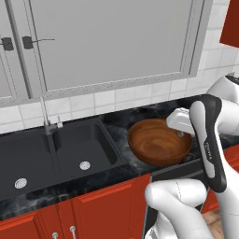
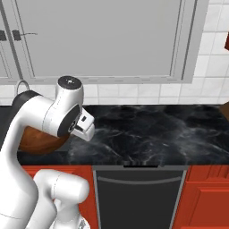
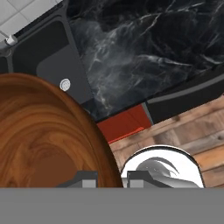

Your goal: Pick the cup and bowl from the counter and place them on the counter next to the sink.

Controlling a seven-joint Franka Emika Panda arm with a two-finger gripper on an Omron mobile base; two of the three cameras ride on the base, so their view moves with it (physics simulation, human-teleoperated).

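The white arm's two-finger gripper (image 3: 111, 178) is pinching the rim of the wide dark brown wooden bowl (image 1: 158, 141), one finger on each side of the wall, and is holding it above the glossy black marble counter (image 1: 116, 123) just beside the black double-basin sink (image 1: 51, 156).

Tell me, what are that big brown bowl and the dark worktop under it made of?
The bowl looks like turned wood with a glossy varnish: swirling brown grain and soft highlights show inside it. The counter looks like polished black marble, going by its faint white veins and sheen, though a stone-look laminate would look alike. The claw appears shut on the bowl's rim.
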